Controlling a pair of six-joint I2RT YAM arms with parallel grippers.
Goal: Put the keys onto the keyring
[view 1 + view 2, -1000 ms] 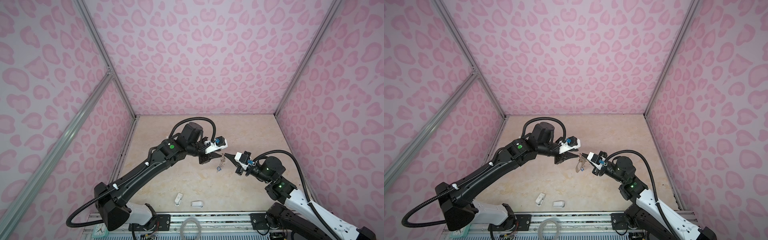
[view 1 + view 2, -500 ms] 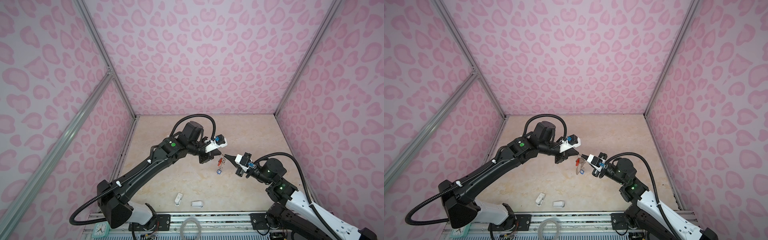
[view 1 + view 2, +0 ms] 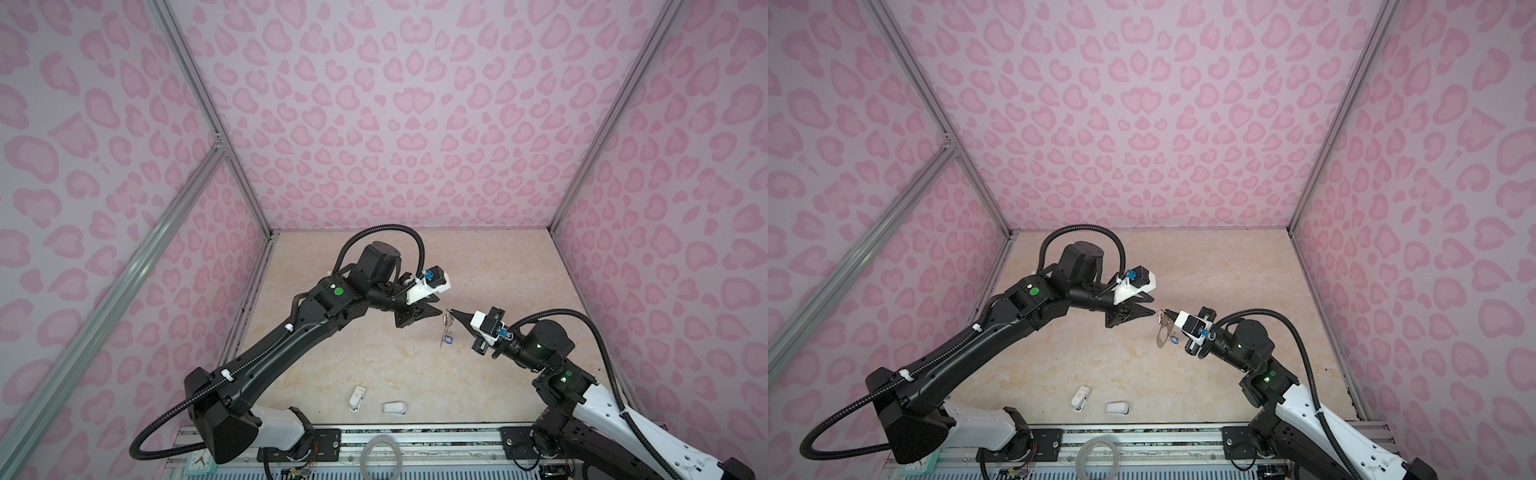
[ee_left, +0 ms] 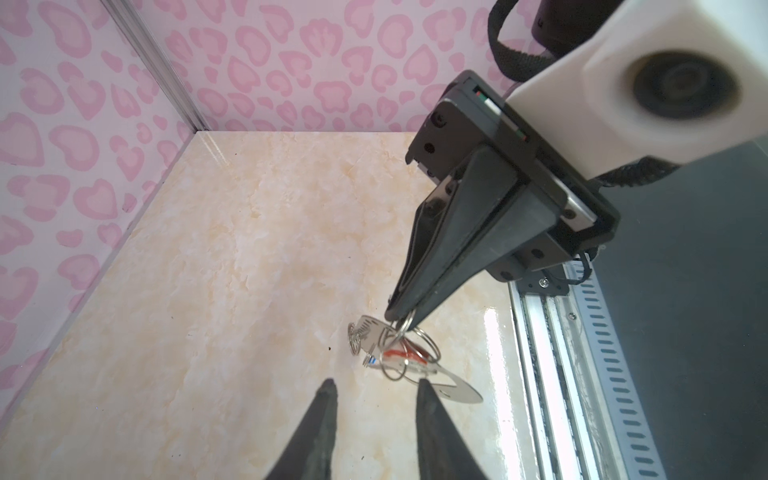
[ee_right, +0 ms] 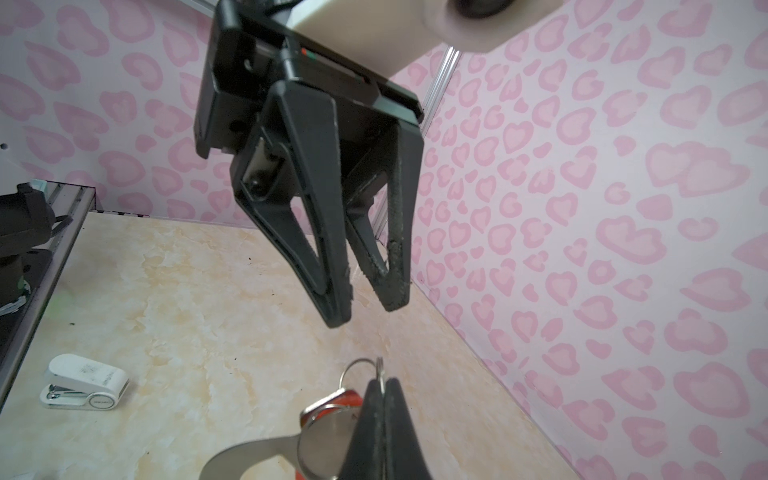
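Keyring (image 3: 1165, 335) hangs in the air above the table (image 3: 374, 365), pinched at its top by the right gripper (image 3: 454, 312), whose fingers are pressed together on one of the wire rings at the edge of the plate. The plate points down toward the table, so its long axis is nearly vertical. We see the red key (image 4: 401, 353) tangled among the wire rings just under the right fingertips, and the blue key (image 3: 1175, 340) lower, beside the plate; we cannot tell if they are fully threaded. The left gripper (image 3: 437, 312) faces the right one tip to tip, just beside the wire rings, with its fingers narrowly apart and nothing between them. We judge that the next move belongs to the left gripper, because the wire rings lie straight ahead of its fingers and very near
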